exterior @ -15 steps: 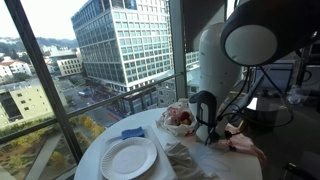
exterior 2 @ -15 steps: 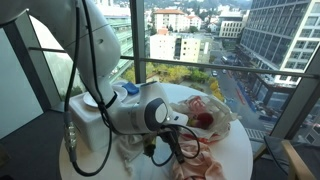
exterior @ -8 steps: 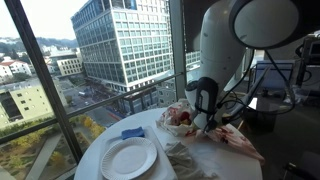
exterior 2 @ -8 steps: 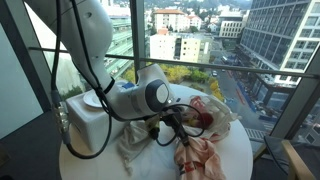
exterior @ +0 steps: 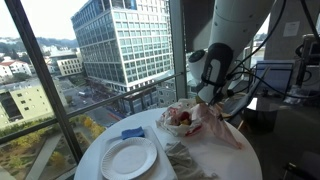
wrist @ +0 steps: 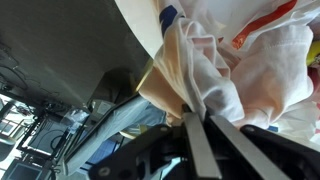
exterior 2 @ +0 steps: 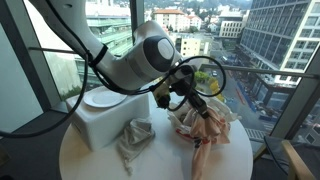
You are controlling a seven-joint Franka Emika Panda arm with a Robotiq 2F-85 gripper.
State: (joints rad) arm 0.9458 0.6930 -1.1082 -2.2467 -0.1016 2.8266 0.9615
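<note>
One gripper [exterior: 207, 97], black and two-fingered, is raised above a crumpled white plastic bag. Its jaws are pressed together on a pale cloth with red stripes [exterior: 222, 122], pinched at a bunched fold. The wrist view shows the same: the gripper [wrist: 197, 125] has both fingers [wrist: 190, 150] meeting, with fabric squeezed between them.

The pale cloth with red stripes [exterior 2: 200, 135] hangs from the grip, down over the bag and along its far side from the window. Its lower end trails onto the round white table [exterior 2: 235, 150]. Whether it touches the bag's edge cannot be told.

Bag contents: a reddish lump [exterior: 180, 117] lies on light crumpled plastic, and its nature is not clear at this size. The hanging cloth hides the bag in an exterior view.

A crumpled grey cloth [exterior: 182, 158] lies loose on the table, just beside the bag on the viewer's side.

A small blue folded object [exterior: 133, 133] lies near the bag, toward the window.

A round white plate [exterior: 128, 157] sits on the viewer's side of the blue object, well apart from the bag. In an exterior view it rests on a white rectangular block [exterior 2: 100, 130].
</note>
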